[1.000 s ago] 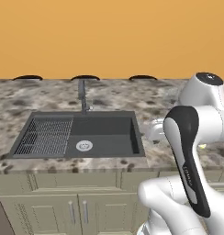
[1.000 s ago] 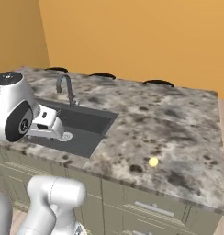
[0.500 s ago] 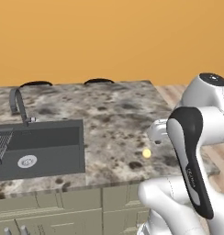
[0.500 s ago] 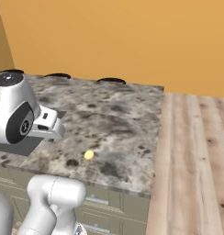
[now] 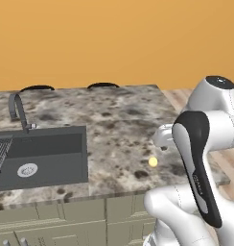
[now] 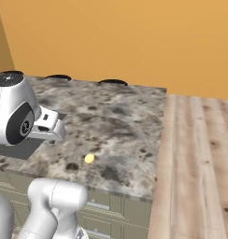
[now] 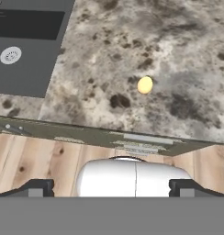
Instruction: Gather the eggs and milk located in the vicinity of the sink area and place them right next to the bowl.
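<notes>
Speckled grey-brown granite counter (image 5: 119, 120) is running along an orange wall (image 5: 114, 38), with pale green-grey cabinet fronts (image 5: 80, 216) sitting under its front edge. Light wood plank floor (image 6: 200, 163) is showing past the counter's end, at 3 o'clock in the right base view. Dark rounded shapes (image 5: 103, 85) are sitting along the counter's back edge against the wall; too small to tell what they are.

The sink (image 5: 47, 153) is lying recessed in the counter at 9 o'clock in the left base view, round drain (image 5: 27, 169) showing pale in its floor, curved dark tap (image 5: 17, 111) standing just behind it. In the hand view the sink (image 7: 26, 50) is sitting at 10 o'clock.

Pale yellow egg (image 5: 153, 162) is lying alone on the open granite, well apart from the sink, near the counter's front edge. In the right base view the egg (image 6: 89, 158) is sitting at roughly 7 o'clock from centre, below and to the right of the white arm's wrist.

The gripper (image 7: 112, 188) is hovering off the counter's front edge, over the floor side, jaws standing spread wide with nothing between them. One dark fingertip (image 7: 36, 187) is rising at 8 o'clock, the other at 4 o'clock. In the hand view the egg (image 7: 145, 85) is lying at 12 to 1 o'clock from the fingers, well apart from both, up on the granite beyond the cabinet edge, not touching anything.
</notes>
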Robot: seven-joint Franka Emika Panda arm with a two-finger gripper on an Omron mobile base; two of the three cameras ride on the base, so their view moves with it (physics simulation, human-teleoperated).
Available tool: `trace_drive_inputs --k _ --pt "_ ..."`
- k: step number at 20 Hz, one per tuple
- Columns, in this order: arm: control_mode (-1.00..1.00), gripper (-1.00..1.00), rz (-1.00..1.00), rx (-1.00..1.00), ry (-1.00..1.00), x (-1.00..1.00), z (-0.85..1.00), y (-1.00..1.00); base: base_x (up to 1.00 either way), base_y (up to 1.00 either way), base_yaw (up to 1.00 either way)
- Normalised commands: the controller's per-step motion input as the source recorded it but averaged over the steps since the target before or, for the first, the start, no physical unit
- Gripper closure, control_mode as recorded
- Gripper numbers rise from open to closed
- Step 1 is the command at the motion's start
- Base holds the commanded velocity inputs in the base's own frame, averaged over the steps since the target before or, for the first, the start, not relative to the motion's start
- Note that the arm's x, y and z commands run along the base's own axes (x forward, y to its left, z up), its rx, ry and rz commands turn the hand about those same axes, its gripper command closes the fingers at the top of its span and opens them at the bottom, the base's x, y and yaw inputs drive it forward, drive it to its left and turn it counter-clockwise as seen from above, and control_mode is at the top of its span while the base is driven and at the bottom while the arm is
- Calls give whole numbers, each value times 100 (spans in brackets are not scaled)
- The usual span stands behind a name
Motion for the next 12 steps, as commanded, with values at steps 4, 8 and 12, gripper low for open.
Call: trace_drive_inputs --k 4,8,12 --pt "-100 -100 0 0 0 17 -9 4 3 0 0" --pt "-100 -100 0 0 2 76 -8 8 0 0 0" --pt "-100 -100 7 0 1 39 -8 -12 0 0 0"
